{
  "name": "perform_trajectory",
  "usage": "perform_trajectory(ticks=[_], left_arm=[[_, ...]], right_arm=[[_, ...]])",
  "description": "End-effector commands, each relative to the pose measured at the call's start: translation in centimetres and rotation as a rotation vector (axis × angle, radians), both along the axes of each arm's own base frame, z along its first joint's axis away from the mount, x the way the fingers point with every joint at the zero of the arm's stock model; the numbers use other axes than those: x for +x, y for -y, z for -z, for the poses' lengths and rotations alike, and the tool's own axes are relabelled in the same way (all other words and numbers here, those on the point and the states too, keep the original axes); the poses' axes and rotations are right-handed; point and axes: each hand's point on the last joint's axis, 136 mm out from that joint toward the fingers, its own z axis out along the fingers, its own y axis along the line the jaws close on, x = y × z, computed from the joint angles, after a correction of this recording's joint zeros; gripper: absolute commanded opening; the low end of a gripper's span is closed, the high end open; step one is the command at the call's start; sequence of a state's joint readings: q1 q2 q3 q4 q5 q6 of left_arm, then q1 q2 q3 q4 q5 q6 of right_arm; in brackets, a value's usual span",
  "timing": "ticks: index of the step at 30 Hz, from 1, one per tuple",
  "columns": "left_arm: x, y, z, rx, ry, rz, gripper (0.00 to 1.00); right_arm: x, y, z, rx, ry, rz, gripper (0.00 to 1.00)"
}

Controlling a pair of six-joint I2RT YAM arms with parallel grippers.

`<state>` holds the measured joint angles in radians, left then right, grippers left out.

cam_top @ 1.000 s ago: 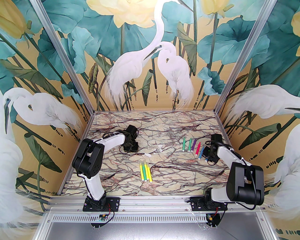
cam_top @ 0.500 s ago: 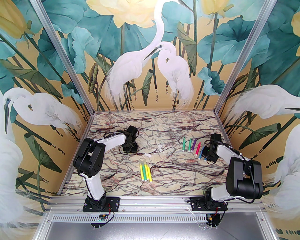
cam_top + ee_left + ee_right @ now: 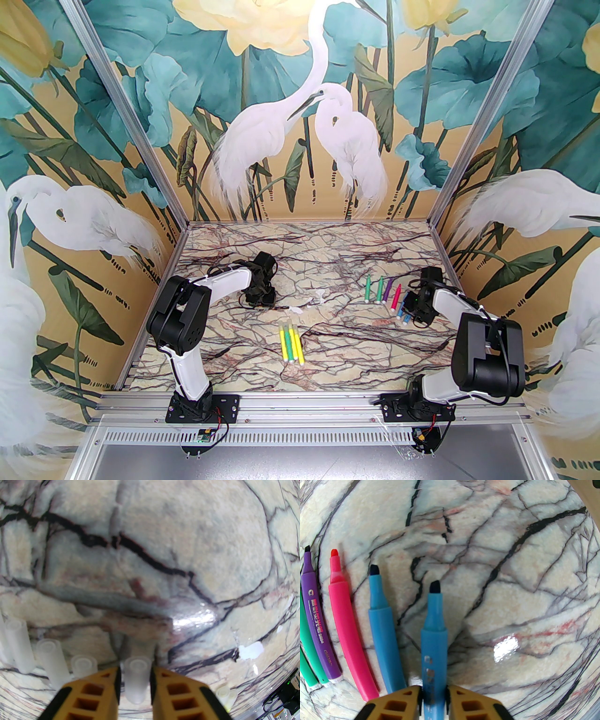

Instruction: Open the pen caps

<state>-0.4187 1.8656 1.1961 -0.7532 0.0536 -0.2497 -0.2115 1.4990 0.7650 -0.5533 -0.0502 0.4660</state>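
In the left wrist view a clear pen cap lies on the marble between the fingers of my left gripper. The jaws are slightly apart, with a thin gap on the cap's left side. Four more caps lie to its left. In the right wrist view an uncapped blue pen lies between the fingers of my right gripper. The pads sit right against the barrel, and I cannot tell if they press it. Blue, pink, purple and green uncapped pens lie in a row to its left.
In the top view, four yellow and green pens lie near the table's middle front, with their clear caps on. White patches show on the marble between my left gripper and the pen row. My right gripper is low beside that row.
The right arm has shifted slightly, and a blue pen now shows on the marble at its gripper's left side. The left arm has hardly moved.
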Motion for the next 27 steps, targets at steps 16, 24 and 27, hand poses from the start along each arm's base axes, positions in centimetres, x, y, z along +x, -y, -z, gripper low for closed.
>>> perform_trajectory(ticks=[16, 24, 27], left_arm=[[0.2, 1.1, -4.3, -0.101, 0.114, 0.001, 0.37], [0.3, 1.7, -8.0, -0.192, 0.242, 0.007, 0.53], [0.2, 1.7, -9.5, -0.224, 0.306, 0.013, 0.58]], right_arm=[[0.7, -0.3, -3.6, -0.009, 0.108, -0.046, 0.36], [1.1, -1.8, -6.6, -0.004, 0.191, -0.109, 0.4], [1.4, -3.0, -8.0, -0.005, 0.223, -0.151, 0.41]])
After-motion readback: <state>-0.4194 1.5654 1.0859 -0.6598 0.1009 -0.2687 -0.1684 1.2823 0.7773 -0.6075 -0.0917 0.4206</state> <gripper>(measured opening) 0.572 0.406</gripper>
